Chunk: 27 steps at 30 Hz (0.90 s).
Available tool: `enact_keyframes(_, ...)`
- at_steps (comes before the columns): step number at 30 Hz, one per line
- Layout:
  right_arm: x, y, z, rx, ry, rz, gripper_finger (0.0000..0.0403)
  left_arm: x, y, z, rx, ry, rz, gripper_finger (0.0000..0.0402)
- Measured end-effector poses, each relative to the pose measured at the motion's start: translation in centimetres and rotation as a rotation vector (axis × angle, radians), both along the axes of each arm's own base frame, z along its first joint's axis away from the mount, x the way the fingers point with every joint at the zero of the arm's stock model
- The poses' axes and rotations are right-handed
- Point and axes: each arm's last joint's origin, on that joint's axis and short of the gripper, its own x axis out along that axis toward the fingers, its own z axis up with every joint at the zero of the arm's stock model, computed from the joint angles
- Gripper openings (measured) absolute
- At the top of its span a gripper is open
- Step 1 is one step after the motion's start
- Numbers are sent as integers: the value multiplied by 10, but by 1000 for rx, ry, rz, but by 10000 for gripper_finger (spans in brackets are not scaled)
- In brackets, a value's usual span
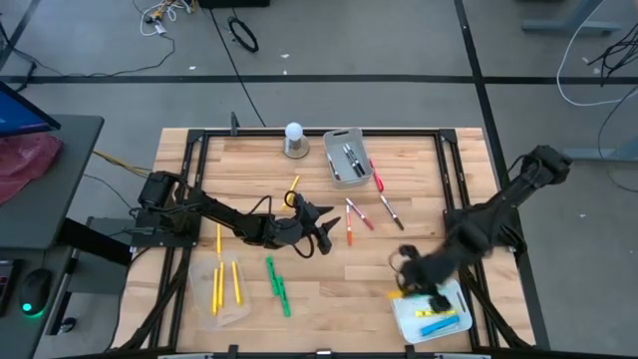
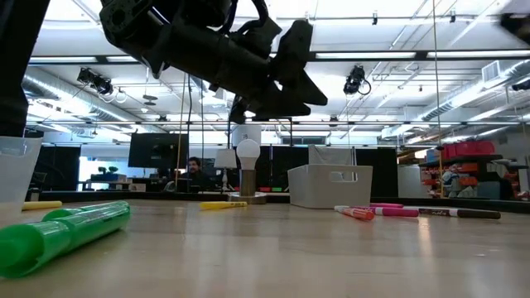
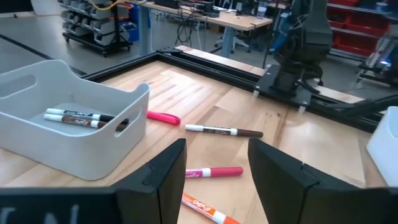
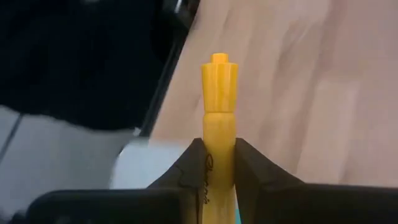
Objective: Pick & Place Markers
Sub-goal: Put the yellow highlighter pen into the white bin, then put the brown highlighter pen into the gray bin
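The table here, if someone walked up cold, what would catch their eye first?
Probably the right gripper at the table's near right corner, shut on a yellow marker just above a white tray. Next, the left gripper hanging open over mid-table, facing a scatter of red and pink markers. Then the white bin at the far edge, holding three dark markers.
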Motion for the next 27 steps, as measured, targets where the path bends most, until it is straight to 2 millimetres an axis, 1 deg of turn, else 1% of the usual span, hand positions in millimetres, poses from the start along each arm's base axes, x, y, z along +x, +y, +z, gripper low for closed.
enact_keyframes(3,-21,16,-11,-33,135,-10,51,0,0,0,-2,0,-9,179)
enact_keyframes(5,-32,25,-20,-63,205,-5,52,0,0,0,-2,1,-9,179)
enact_keyframes(8,-43,32,-42,-114,256,36,52,0,0,0,-2,1,-10,179)
enact_keyframes(11,-43,37,-60,-95,243,80,56,0,0,0,-2,1,-9,179)
enact_keyframes(15,-40,38,-81,-78,240,76,70,0,1,0,-1,1,-7,179)
enact_keyframes(20,-38,33,-94,-81,287,8,104,0,1,0,-1,1,-7,179)
enact_keyframes(27,-38,29,-96,-112,290,20,159,0,1,0,-1,1,-7,179)
